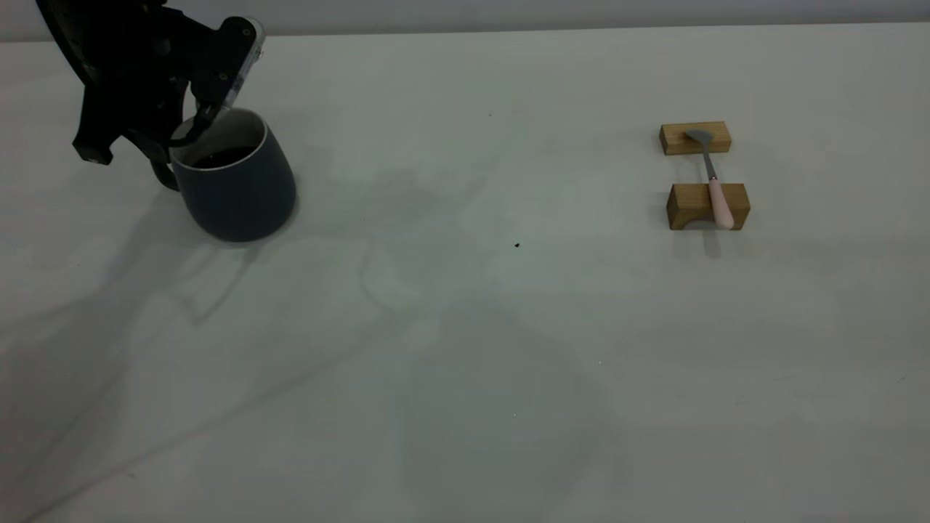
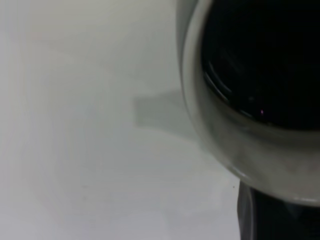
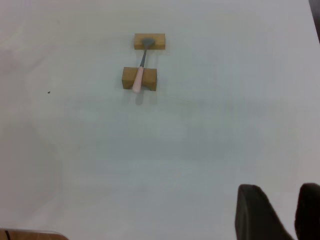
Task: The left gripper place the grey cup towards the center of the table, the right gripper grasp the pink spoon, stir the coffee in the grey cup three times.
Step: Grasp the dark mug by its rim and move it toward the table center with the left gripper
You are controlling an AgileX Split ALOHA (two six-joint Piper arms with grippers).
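Left gripper point(image 1: 195, 129) at the far left of the table point(image 1: 465, 349), fingers over the rim of the grey cup point(image 1: 236, 181) on its handle side. One finger seems inside the rim, one outside, but whether they are clamped on the wall I cannot tell. Cup appears tilted, base wider than mouth.

Coffee point(image 1: 221, 157) sits low inside, dark and glossy in the left wrist view. Judgement: ceramic, stiff, fairly heavy with liquid, glazed so likely slippery. A rim pinch near the handle should do (keep it level, move slowly, or it slops).

Pink spoon point(image 1: 716, 190) well apart at the right, bridging two wooden blocks point(image 1: 695, 138), bowl on the far one. Light, rigid; take the pink handle.

Right gripper point(image 3: 272, 212): fingertips apart, well short of the spoon.

Table pale, flat, a few dark specks.
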